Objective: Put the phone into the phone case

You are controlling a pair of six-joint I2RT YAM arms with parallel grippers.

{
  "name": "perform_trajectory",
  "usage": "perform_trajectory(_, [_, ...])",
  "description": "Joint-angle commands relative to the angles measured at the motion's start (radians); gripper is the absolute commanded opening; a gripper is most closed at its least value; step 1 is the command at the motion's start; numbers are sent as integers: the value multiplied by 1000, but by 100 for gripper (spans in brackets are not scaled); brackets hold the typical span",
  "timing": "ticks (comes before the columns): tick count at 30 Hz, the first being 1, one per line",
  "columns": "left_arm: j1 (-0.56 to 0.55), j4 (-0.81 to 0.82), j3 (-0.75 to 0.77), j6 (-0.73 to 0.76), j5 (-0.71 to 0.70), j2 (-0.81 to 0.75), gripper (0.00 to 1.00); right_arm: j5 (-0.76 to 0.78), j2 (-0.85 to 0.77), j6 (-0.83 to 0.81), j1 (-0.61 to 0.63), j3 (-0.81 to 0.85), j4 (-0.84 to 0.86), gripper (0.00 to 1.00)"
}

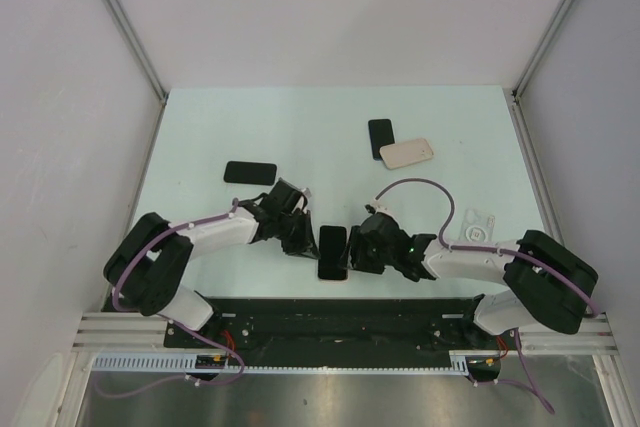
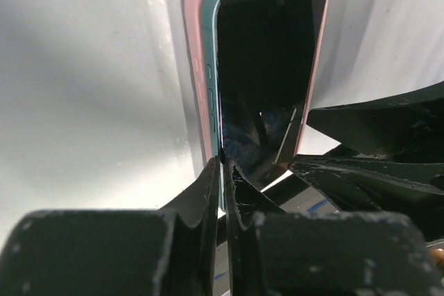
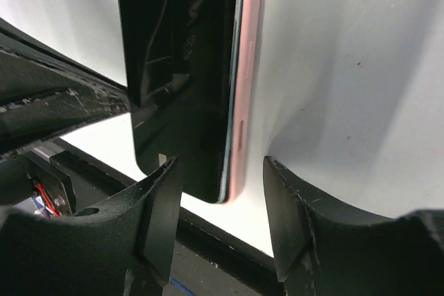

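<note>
No readable text, brand, number or sign showing in any view, phone (image 2: 267, 67) screen giving only dark reflections, pink case (image 2: 196, 46) edge bearing no legible lettering, small clear item (image 1: 480, 226) lying on the table (image 1: 300, 127) too small to read.

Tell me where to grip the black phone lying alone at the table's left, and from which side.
Pinch the black phone across its long edges, near the middle, coming down from above. It lies flat on the table with its long axis running left to right, so likely only the narrow width suits a claw.
</note>
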Motion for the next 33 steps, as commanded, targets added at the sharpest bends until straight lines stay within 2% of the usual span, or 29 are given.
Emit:
perform_trajectory(1, [-53,56,-12,-52,40,15,9,51,17,47,24,-4,48,53])
perform_trajectory(9, [-86,105,-21,-101,63,13,3,51,40,80,44,-4,80,35])
perform_trajectory(13, [-94,127,-24,-121,75,10,2,54,38,85,52,-6,80,33])
perform_trajectory(15, [-94,113,-16,-115,54,9,1,57,29,87,50,-6,66,33])
perform_trajectory(18, [-94,7,30,-66,-5,13,3,63,3,77,41,-7,45,35])
perform_trajectory(22, [-94,-71,65,-23,-89,-8,9,84,-51,48,29,-10,9,42])
perform_trajectory(26, [-94,-62,67,-28,-111,-21,15,91,-103,8,4,-15,-27,49])
perform_trajectory(33, [-82,-77,100,-11,-138,38,25,58,-118,-58,-53,-21,-18,52])
